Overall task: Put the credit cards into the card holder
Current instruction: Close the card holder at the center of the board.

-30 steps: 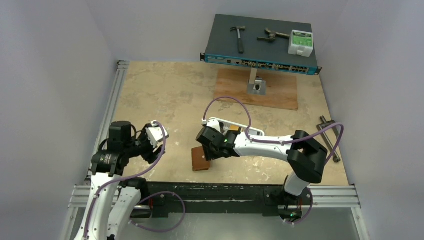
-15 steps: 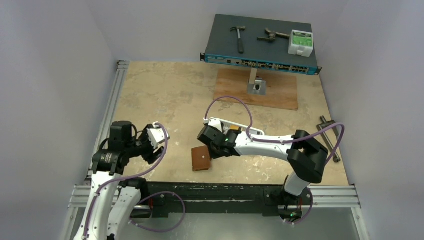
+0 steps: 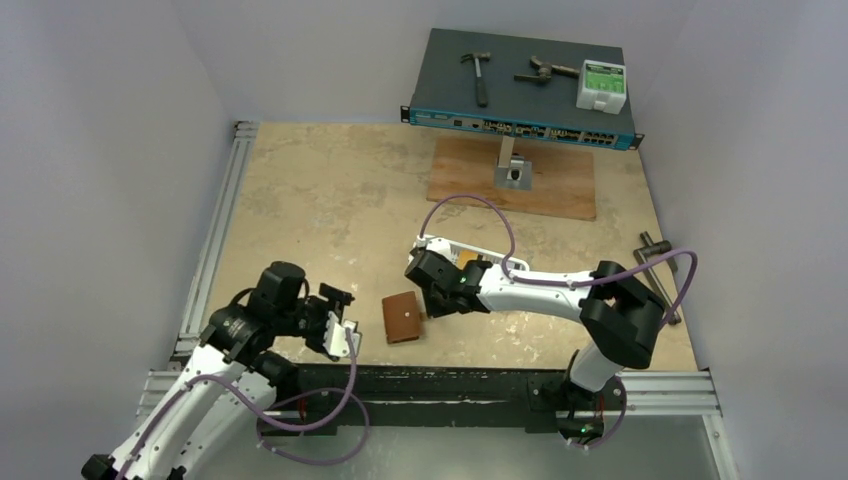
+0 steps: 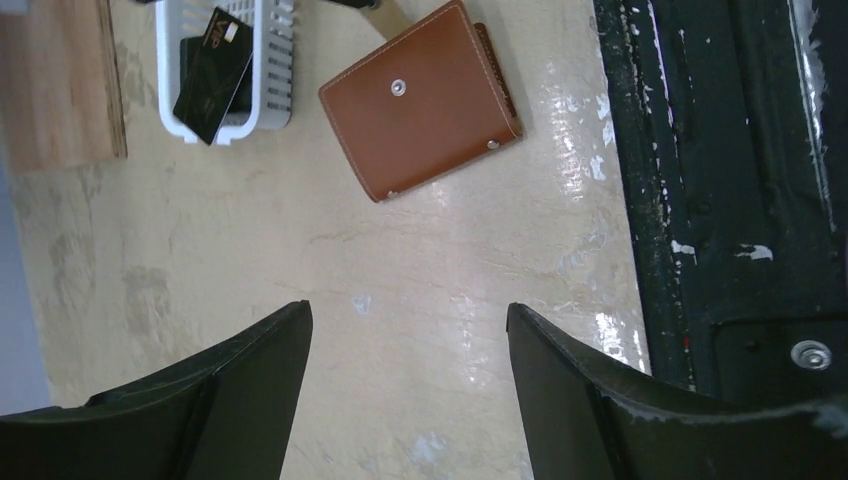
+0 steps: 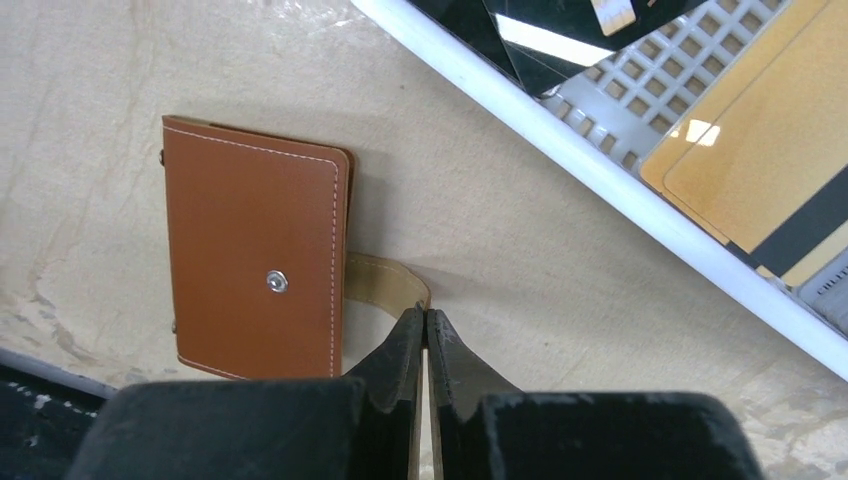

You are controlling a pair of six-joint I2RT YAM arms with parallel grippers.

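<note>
The brown leather card holder [image 3: 403, 318] lies closed near the table's front edge, snap stud up; it also shows in the left wrist view [image 4: 420, 100] and the right wrist view [image 5: 250, 250]. My right gripper [image 5: 426, 315] is shut on its tan snap tab [image 5: 385, 280], just right of it [image 3: 432, 305]. The credit cards lie in a white slotted tray [image 5: 600, 170]: orange-yellow ones [image 5: 760, 170] and black ones [image 5: 540, 30]; a black card [image 4: 212, 75] shows in the left wrist view. My left gripper [image 4: 408, 310] is open and empty, left of the holder [image 3: 345, 330].
A network switch [image 3: 520, 85] on a stand carries a hammer and a small box at the back. A wooden board [image 3: 550, 185] lies below it. A metal tool [image 3: 660, 275] lies at the right edge. A black rail [image 3: 450, 385] runs along the front.
My left arm has swung from the left side down toward the front edge, close to the card holder. My right gripper has drawn back a little to the right, holding the tab.
</note>
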